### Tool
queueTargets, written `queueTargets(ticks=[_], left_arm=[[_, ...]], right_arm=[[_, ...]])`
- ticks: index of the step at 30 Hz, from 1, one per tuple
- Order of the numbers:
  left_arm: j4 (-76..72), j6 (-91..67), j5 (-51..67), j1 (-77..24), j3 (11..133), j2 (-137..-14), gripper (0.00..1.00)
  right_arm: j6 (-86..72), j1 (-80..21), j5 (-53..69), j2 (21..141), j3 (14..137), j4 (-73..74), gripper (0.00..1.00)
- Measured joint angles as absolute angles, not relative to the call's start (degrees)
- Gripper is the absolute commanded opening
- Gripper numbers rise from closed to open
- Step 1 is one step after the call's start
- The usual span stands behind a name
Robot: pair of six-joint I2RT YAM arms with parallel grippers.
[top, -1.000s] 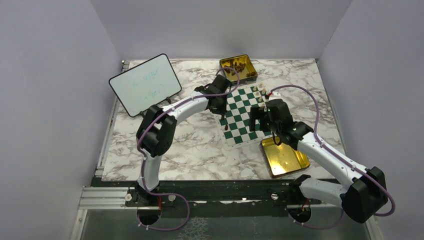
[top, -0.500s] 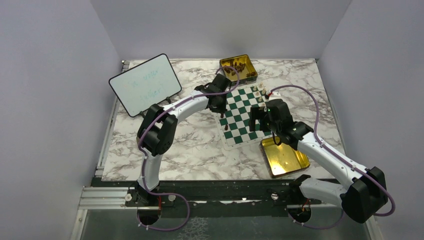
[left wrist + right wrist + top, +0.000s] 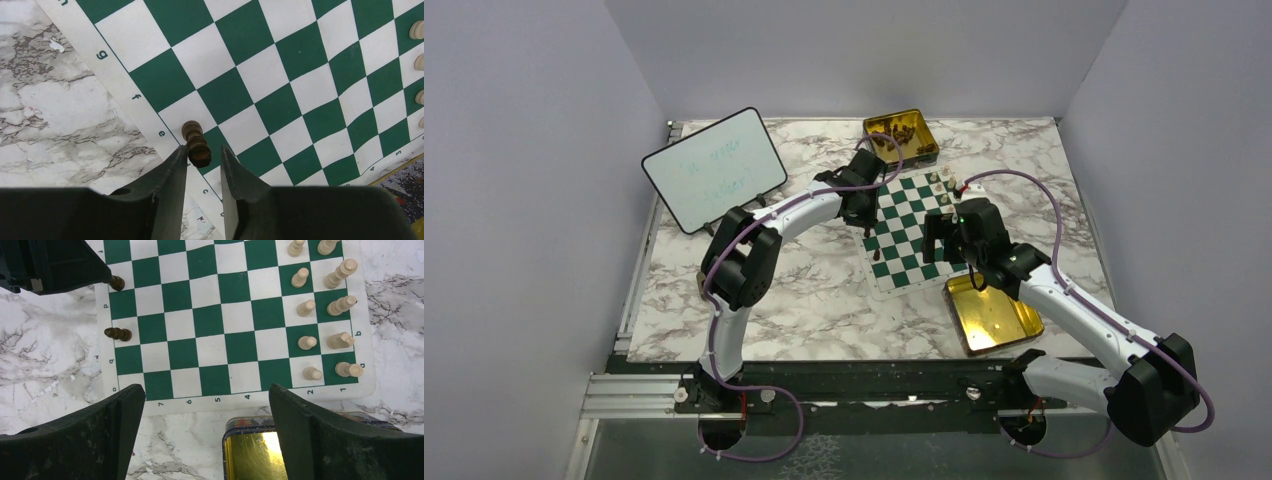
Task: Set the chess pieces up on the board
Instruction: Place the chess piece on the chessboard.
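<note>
Two arms work over one green-and-white board (image 3: pixel 896 248), which lies on the marble table (image 3: pixel 804 290) right of centre, between two gold tins. Two dark brown chess pieces are on the board, both along its left edge. One (image 3: pixel 192 132) stands on the edge square between the tips of the left gripper (image 3: pixel 204 152), and the other (image 3: pixel 118 333) stands upright two squares nearer. Ten cream pieces (image 3: pixel 306 307) show in the right wrist view, in two rows of five along the board's right edge, with the farthest pair cut by the frame. The far tin (image 3: pixel 892 116) holds a heap of dark brown pieces too small to count, while the near tin (image 3: pixel 994 315), just off the board's near edge, shows its shiny gold floor. The left gripper's fingers are nearly closed with the dark piece between them, and whether they pinch it cannot be told. The right gripper (image 3: pixel 206 392) is spread wide with nothing in it, above the board's near edge. One whiteboard (image 3: pixel 714 168) stands at the far left
</note>
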State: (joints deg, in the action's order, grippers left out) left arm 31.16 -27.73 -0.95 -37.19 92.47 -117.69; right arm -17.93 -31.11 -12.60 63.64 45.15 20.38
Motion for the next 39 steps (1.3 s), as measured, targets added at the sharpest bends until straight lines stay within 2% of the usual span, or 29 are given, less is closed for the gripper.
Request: queueTargets(ticks=[5,16,25,39], left_arm=[[31.18,-26.94,-0.95,-37.17,92.47,-117.78,0.41],[31.33,-26.5,-0.95,-36.82,93.34,-117.95,0.4],[31.4,-26.46,-1.34,-36.82,93.34,-118.15,0.24],[31.46,-26.24,-2.39,-36.82,93.76,-118.21,0.22]], right_arm=[[-17.87,-31.11,-12.62,63.64,45.15,20.38,1.0],[-17.89,-31.11,-12.62,63.64,45.15,20.38,1.0],[-17.89,-31.11,-12.62,63.64,45.15,20.38,1.0],[-17.85,-31.11,-12.62,63.64,45.06,20.36,1.0]])
